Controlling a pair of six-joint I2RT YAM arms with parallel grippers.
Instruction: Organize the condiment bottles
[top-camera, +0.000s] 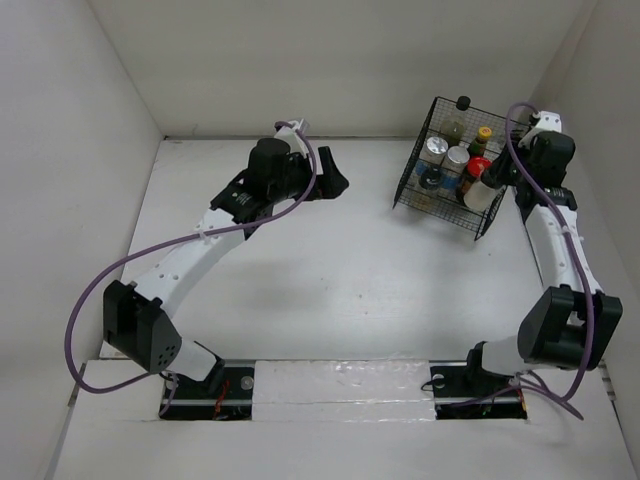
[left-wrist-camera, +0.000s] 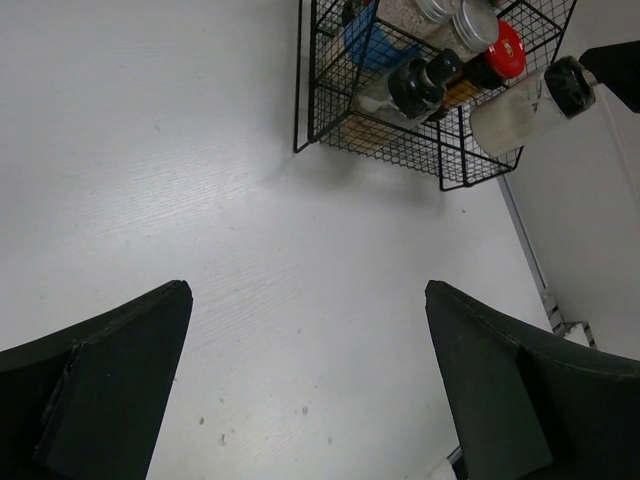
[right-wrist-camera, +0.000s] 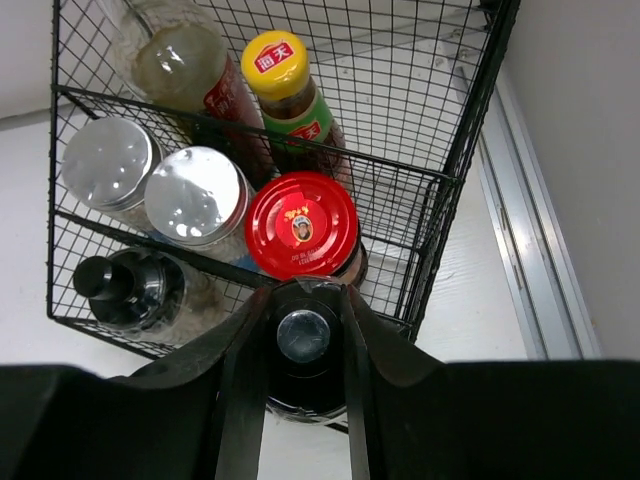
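Note:
The black wire basket (top-camera: 412, 190) stands at the back right and holds several condiment bottles: a tall bottle (right-wrist-camera: 185, 60), a yellow-capped bottle (right-wrist-camera: 280, 65), two silver-lidded shakers (right-wrist-camera: 105, 165) (right-wrist-camera: 195, 195), a red-lidded jar (right-wrist-camera: 300, 225) and a tan black-capped bottle (right-wrist-camera: 125, 290). My right gripper (right-wrist-camera: 304, 292) is shut on the black cap of the pale bottle (top-camera: 482, 192). It holds the bottle tilted in the basket's near right corner. The pale bottle also shows in the left wrist view (left-wrist-camera: 515, 112). My left gripper (left-wrist-camera: 306, 295) is open and empty over bare table, left of the basket.
White walls enclose the table on the left, back and right. The right wall (top-camera: 610, 150) runs close behind the basket and the right arm. A white strip (top-camera: 340, 385) lies along the near edge between the arm bases.

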